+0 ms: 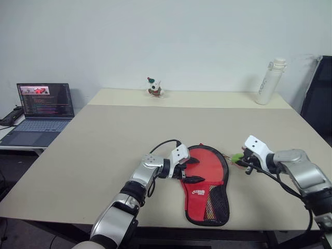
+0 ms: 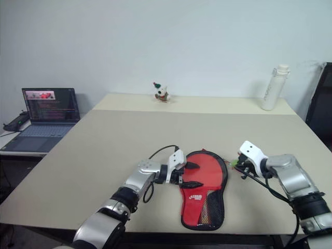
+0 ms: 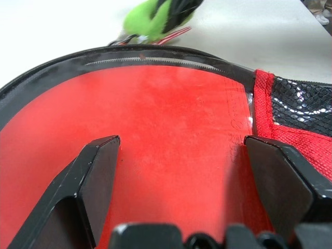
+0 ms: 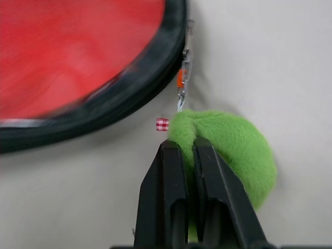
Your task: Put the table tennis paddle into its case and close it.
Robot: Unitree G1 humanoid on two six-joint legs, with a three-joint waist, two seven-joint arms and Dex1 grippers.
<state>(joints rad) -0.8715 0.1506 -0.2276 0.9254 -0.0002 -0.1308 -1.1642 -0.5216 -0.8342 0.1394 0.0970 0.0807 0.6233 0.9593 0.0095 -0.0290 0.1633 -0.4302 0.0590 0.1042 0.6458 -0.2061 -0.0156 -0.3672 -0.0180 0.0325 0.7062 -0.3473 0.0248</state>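
The black-rimmed case (image 1: 220, 207) lies flat near the table's front edge, its mesh end toward me. Inside its rim shows the round red face of the table tennis paddle (image 1: 210, 163); the handle sits under the mesh (image 3: 306, 98). My left gripper (image 1: 196, 170) is open at the case's left side, its fingers (image 3: 98, 171) spread just over the red face. My right gripper (image 4: 184, 145) is at the case's right rim, shut on a fluffy green ball (image 4: 233, 145) that hangs from the zip pull (image 4: 182, 83). Zip teeth show along the rim (image 3: 155, 61).
A laptop (image 1: 44, 111) stands open on a side desk at the left. At the table's far edge stand a small figurine (image 1: 154, 87) and a white bottle (image 1: 271, 81). A dark chair (image 1: 319, 98) is at the right.
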